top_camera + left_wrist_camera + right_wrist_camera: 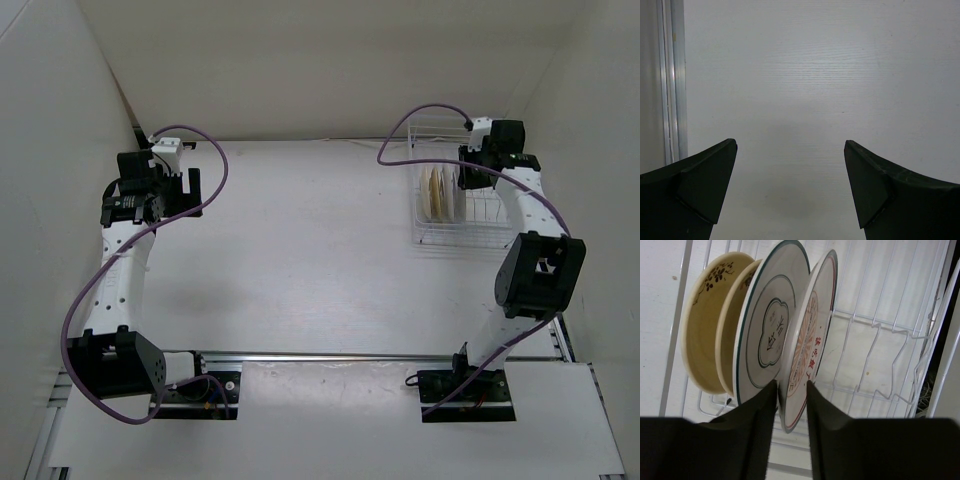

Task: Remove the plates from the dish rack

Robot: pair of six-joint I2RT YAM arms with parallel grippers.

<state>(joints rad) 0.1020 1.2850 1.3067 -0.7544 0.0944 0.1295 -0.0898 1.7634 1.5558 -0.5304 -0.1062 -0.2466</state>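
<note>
Step in hand: picking the first plate, none on the table (300,250) yet. The right gripper (790,386) straddles the lower rim of the orange plate (807,335), jaws narrow and still closing on it as far as the wrist view shows. The plate stands upright in the dish rack (880,322), with the white plate (767,332) just beside it and the beige plate (700,340) beyond. The next move likely calls for a straight lift out of the tines without dragging the white plate. The left gripper (790,150) is wide, holds nothing, and hangs over the table well apart from the rack. The top view gives the rack at far right and both arms but hides the grasp; only the right wrist view shows the patterns and finger placement
</note>
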